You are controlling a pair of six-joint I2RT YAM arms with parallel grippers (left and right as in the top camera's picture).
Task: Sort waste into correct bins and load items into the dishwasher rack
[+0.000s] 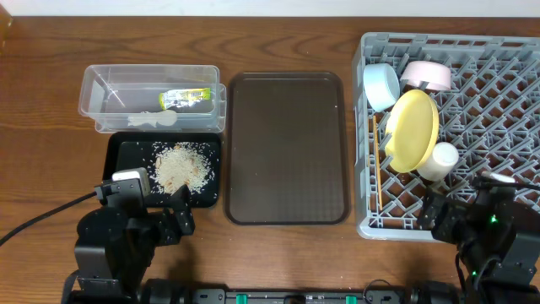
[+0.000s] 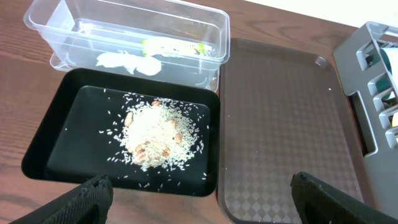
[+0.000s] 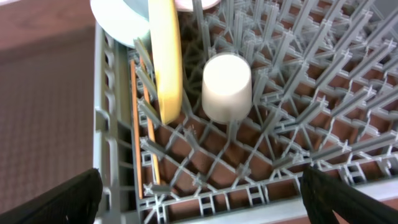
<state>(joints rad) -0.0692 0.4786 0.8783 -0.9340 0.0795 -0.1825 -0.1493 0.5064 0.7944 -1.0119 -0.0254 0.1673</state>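
The clear tub (image 1: 93, 93) (image 2: 56, 31) holds the green-and-yellow wrapper (image 1: 187, 98) (image 2: 177, 47) and the white crumpled scrap (image 1: 152, 120) (image 2: 127, 61). The black tray (image 1: 118, 152) (image 2: 56, 140) holds the rice (image 1: 180, 165) (image 2: 158, 134). The grey rack (image 1: 506, 93) (image 3: 261, 186) holds the yellow plate (image 1: 412, 128) (image 3: 166, 56), blue bowl (image 1: 380, 85) (image 3: 118, 18), pinkish bowl (image 1: 427, 74), white cup (image 1: 439, 159) (image 3: 227, 87) and chopsticks (image 1: 376, 165) (image 3: 140, 130). My left gripper (image 1: 156, 211) (image 2: 199, 199) is open and empty in front of the black tray. My right gripper (image 1: 472, 207) (image 3: 199, 199) is open and empty at the rack's front edge.
A larger dark brown serving tray (image 1: 287, 148) (image 2: 280, 124) lies between the bins and the rack, nothing on it. The wooden table (image 1: 42, 84) extends to the left. A black cable (image 1: 34, 221) runs from the left arm.
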